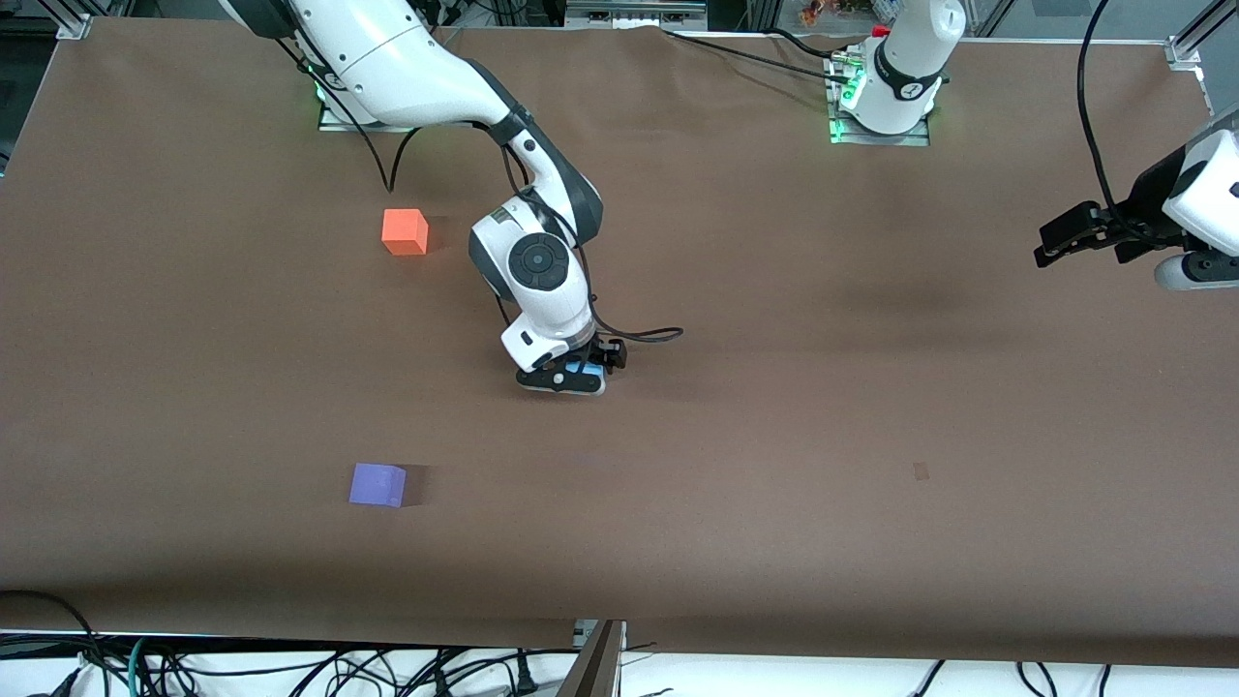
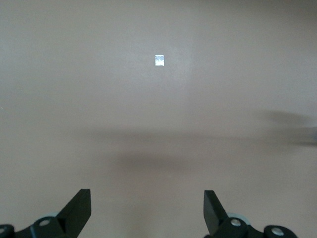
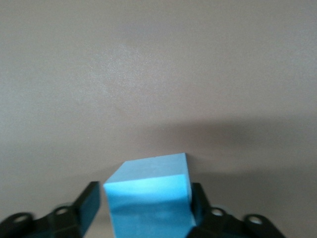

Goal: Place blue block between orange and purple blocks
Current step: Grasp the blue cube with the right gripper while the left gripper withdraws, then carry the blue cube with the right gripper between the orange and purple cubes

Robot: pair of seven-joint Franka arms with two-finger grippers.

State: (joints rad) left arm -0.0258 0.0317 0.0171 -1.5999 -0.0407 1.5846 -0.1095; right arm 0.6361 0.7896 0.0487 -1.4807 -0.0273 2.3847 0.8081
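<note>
The blue block [image 1: 585, 369] sits between the fingers of my right gripper [image 1: 581, 376], low at the table's middle. In the right wrist view the gripper [image 3: 146, 201] is closing on the block [image 3: 148, 198], which sits turned between the fingers; one finger [image 3: 200, 210] is by its side and the other [image 3: 89, 203] is at its edge. The orange block [image 1: 405, 232] lies toward the right arm's end, farther from the front camera. The purple block [image 1: 377, 484] lies nearer to the camera, roughly in line with it. My left gripper [image 1: 1050, 247] waits open and empty above the left arm's end [image 2: 147, 198].
The brown table [image 1: 823, 387] carries a small pale mark [image 1: 921, 471], which also shows in the left wrist view [image 2: 159, 60]. Cables hang below the table's near edge [image 1: 290, 668]. Bare table lies between the orange and purple blocks.
</note>
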